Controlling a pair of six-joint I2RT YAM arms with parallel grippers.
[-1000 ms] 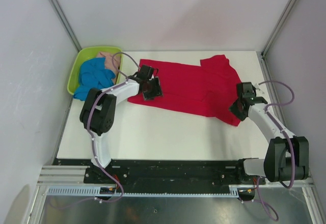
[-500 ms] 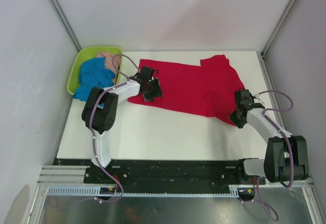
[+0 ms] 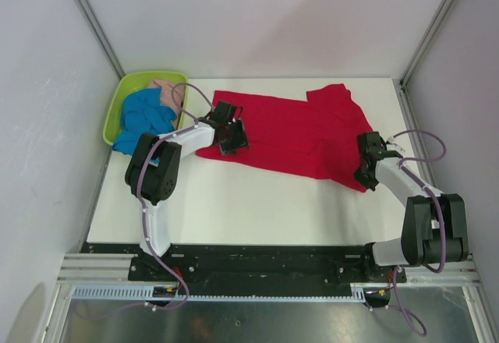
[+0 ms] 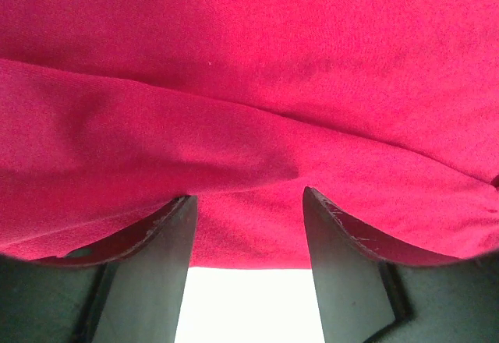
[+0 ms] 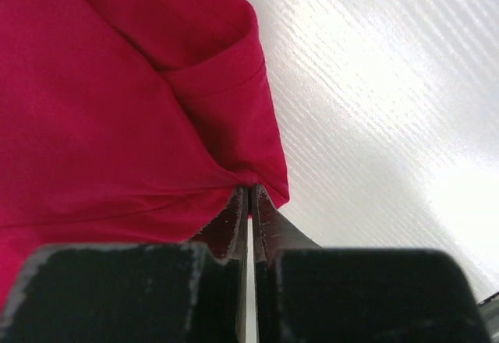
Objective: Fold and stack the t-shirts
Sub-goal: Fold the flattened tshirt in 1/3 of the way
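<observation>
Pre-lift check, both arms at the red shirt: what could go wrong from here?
Right end effector is shut on only a corner tip of the red shirt; it may slip when pulled.
Left end effector is open astride an edge fold; a one-sided pull could drag and bunch the cloth.

The white table [image 3: 257, 203] carries the red t-shirt [image 3: 288, 132], which lies spread across its far half, with some folds at the right end. A lime-green basket [image 3: 115, 109] stands at the far left corner.
</observation>
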